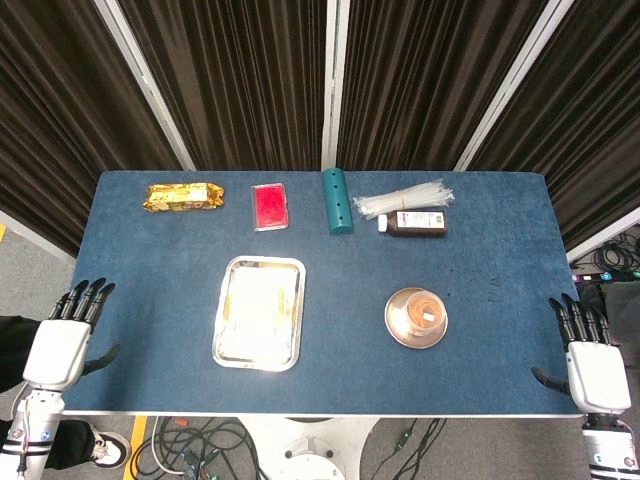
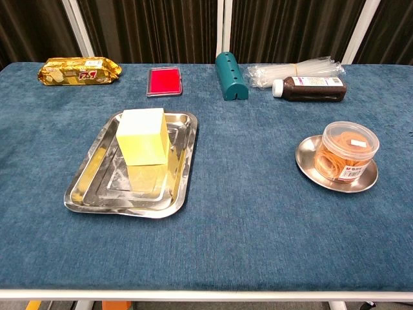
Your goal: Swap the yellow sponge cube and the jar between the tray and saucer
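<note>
Both hands (image 1: 60, 345) (image 1: 596, 370) open and empty beside pale yellow sponge cube (image 2: 142, 135) on tray (image 2: 87, 181), clear jar (image 2: 348, 150) on saucer (image 2: 306, 158)

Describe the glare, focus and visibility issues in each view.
Head view: the yellow sponge cube washes out against the shiny tray, hard to separate; the edges bend slightly. Chest view: sharp, even light, the tray mirrors the cube, the jar on the saucer is clear; neither hand shows.
</note>
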Robot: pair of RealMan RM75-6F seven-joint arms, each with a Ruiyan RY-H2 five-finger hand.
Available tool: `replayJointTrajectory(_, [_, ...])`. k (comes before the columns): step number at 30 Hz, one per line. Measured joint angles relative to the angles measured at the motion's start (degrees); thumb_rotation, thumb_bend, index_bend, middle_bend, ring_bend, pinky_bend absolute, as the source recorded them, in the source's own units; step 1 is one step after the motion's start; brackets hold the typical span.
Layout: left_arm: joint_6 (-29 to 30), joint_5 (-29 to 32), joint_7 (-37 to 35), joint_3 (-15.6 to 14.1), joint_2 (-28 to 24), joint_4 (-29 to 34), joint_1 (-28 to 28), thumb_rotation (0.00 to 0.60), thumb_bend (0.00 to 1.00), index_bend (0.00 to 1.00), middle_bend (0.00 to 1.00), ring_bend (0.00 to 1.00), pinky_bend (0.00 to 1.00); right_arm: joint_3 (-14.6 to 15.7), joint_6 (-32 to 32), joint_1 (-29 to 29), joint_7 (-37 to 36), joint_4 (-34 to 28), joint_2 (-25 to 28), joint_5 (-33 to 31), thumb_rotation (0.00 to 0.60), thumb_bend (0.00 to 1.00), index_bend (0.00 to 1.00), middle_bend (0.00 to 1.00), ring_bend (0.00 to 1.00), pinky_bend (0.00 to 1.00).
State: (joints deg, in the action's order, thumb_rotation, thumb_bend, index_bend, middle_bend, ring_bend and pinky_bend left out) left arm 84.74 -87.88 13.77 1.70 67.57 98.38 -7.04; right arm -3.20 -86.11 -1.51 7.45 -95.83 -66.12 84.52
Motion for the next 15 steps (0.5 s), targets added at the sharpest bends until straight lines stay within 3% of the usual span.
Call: replayJointTrajectory(15, [-1.7, -0.5, -1.3, 0.6, -0.6, 2.2, -1.7, 0.600, 0.14, 0.09, 0.06, 0.00, 0.15, -0.3, 0.5, -0.3, 0.0, -0.5, 0.3, -0.4, 0.600, 0.00, 0.00, 0.00, 0.00, 0.00])
